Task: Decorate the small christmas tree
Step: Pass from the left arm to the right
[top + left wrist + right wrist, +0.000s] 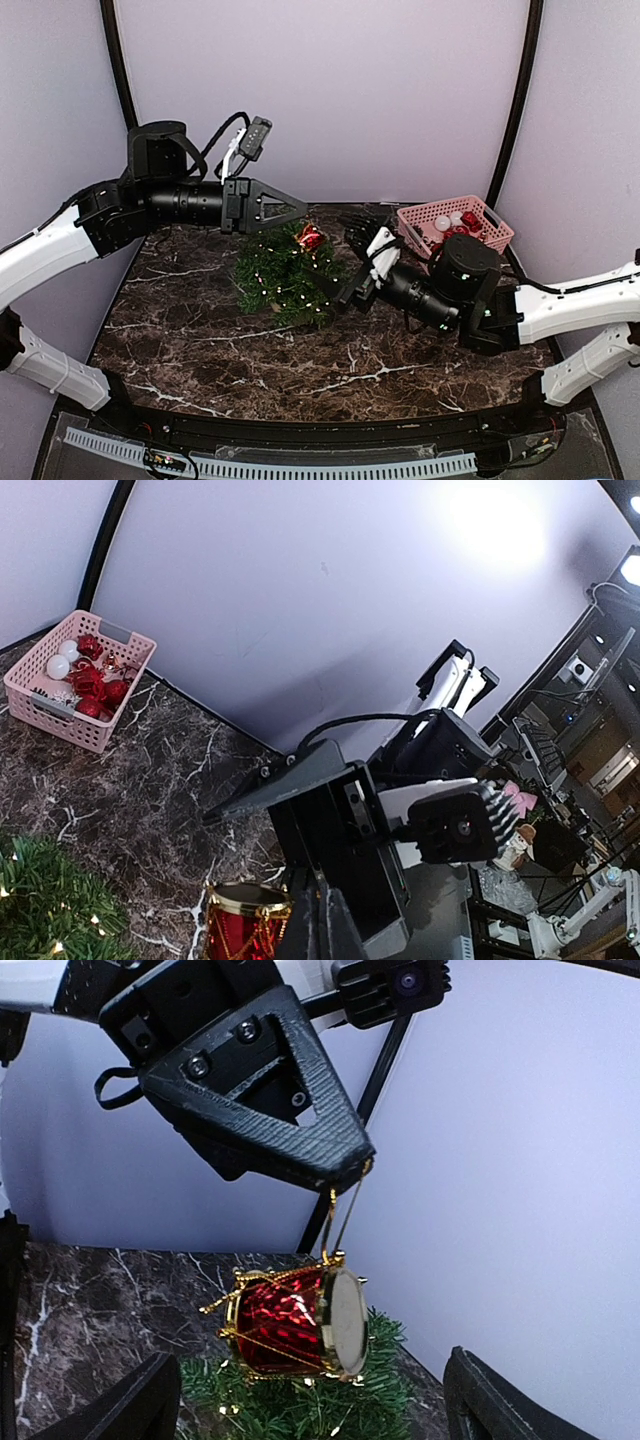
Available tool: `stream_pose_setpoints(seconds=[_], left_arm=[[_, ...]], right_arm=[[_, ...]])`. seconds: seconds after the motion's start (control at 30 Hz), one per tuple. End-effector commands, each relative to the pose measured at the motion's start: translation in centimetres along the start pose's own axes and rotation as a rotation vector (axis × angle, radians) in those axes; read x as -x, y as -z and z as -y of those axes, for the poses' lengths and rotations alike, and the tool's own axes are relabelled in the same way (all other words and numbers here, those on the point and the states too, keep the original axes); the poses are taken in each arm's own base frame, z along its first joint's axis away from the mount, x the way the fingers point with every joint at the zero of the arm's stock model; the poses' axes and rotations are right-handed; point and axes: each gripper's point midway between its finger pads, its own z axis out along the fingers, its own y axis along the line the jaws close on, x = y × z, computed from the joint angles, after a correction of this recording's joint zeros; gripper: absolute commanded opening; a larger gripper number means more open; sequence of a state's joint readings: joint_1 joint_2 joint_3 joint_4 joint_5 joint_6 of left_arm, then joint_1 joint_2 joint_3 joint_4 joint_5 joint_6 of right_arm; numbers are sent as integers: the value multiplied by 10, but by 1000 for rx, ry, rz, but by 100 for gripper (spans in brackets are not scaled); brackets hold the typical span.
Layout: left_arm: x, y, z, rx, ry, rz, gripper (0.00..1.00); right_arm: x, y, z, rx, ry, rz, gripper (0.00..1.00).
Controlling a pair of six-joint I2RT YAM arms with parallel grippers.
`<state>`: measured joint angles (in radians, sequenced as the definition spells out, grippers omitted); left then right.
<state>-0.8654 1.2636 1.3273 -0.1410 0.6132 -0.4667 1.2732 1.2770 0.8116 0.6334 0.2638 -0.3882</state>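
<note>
The small christmas tree sits on the dark marble table, near the middle and a bit toward 12 o'clock. It is green and bushy, with tiny white lights on it.

The left gripper hangs over the tree at about the tree's 12 o'clock. Its jaws are pressed together on a thin gold string. A red drum with gold ends hangs from that string. The drum is tipped on its side. From above it is at the tree's 1 o'clock edge, right at the top branches. I cannot tell if it touches them.

The right gripper is at the tree's 3 o'clock, just beside the branches, and it points at the tree. Its jaws are wide apart and hold nothing. In its own camera the drum and the tree top sit between its two black fingers.

A pink basket of red and white balls stands at the tree's 2 o'clock, well apart from it, by the back wall
</note>
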Motion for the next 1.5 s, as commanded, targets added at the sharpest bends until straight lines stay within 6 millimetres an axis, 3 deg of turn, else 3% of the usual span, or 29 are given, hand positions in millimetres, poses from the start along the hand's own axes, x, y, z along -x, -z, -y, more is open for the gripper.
stream_pose_setpoints(seconds=[0.0, 0.43, 0.77, 1.07, 1.47], left_arm=[[12, 6, 11, -25, -4, 18, 0], [13, 7, 4, -10, 21, 27, 0], [13, 6, 3, -24, 32, 24, 0], [15, 6, 5, -40, 41, 25, 0], [14, 7, 4, -38, 45, 27, 0]], right_arm=[[25, -10, 11, -125, 102, 52, 91], [35, -17, 15, -240, 115, 75, 67], [35, -23, 9, -229, 153, 78, 50], [28, -30, 5, -233, 191, 50, 55], [26, -34, 7, -265, 219, 37, 53]])
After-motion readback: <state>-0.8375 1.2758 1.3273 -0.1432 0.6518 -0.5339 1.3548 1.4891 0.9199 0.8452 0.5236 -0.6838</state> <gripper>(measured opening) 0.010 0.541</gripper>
